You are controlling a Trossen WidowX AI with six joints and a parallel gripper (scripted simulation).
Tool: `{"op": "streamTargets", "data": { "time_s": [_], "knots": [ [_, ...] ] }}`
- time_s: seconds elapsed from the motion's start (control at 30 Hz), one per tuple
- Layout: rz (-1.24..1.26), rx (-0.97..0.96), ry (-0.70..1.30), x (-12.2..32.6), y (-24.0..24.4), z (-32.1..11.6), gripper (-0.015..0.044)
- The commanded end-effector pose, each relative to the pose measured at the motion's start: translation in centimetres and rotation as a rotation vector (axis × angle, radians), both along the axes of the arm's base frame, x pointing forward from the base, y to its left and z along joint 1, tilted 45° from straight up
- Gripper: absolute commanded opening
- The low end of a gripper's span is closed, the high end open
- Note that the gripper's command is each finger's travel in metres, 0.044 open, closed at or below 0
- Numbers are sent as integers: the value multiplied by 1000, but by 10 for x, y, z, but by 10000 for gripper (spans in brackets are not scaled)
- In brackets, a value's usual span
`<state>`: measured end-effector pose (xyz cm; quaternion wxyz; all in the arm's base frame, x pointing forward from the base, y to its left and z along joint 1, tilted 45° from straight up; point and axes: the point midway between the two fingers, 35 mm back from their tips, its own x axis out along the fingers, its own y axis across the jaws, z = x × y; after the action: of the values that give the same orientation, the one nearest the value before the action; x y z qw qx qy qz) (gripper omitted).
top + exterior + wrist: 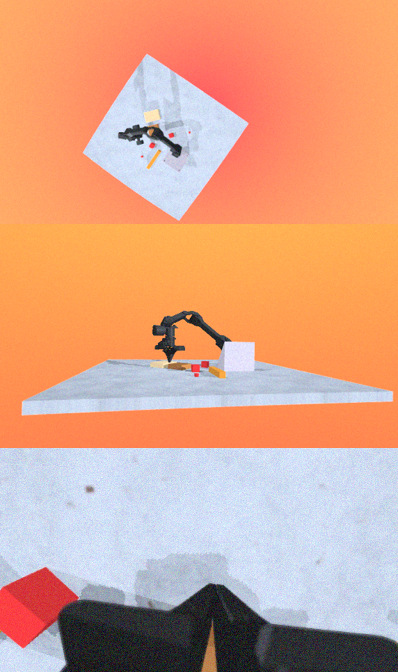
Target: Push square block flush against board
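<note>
A cream rectangular slab lies flat on the table. A brown wooden piece lies beside it, with what looks like a narrow gap between them in the top view. The arm covers much of the brown piece there, so its outline and whether it is one part or two are unclear. I cannot tell surely which is the block and which the board. My gripper is shut and empty, its tips a little above these pieces. Brown shows between the finger bodies in the wrist view. In the top view the hand hides the tips.
Two red cubes stand near the brown piece; one red cube shows at the wrist view's left. An orange bar, small red cubes and a pale box stand nearer the arm's base.
</note>
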<state>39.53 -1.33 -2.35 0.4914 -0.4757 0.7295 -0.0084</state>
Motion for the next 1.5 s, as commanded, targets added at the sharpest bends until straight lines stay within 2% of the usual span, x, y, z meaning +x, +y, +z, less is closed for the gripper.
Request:
{"op": "streamTargets", "data": {
  "time_s": [0.0, 0.1, 0.2, 0.4, 0.6, 0.73, 0.93, 1.47],
  "knots": [
    [0, 8, -19, 3, 9, 11, 0],
    [13, 4, -17, -1, 5, 15, 0],
    [9, 6, -17, -21, -14, 40, 0],
    [0, 5, -18, -76, -51, 82, 0],
    [-9, 1, -18, -134, -77, 104, 0],
    [-9, 1, -18, -136, -79, 102, 0],
    [-9, -3, -18, -140, -116, 66, 0],
    [-9, -2, -19, -126, -109, 57, 0]
  ]
}}
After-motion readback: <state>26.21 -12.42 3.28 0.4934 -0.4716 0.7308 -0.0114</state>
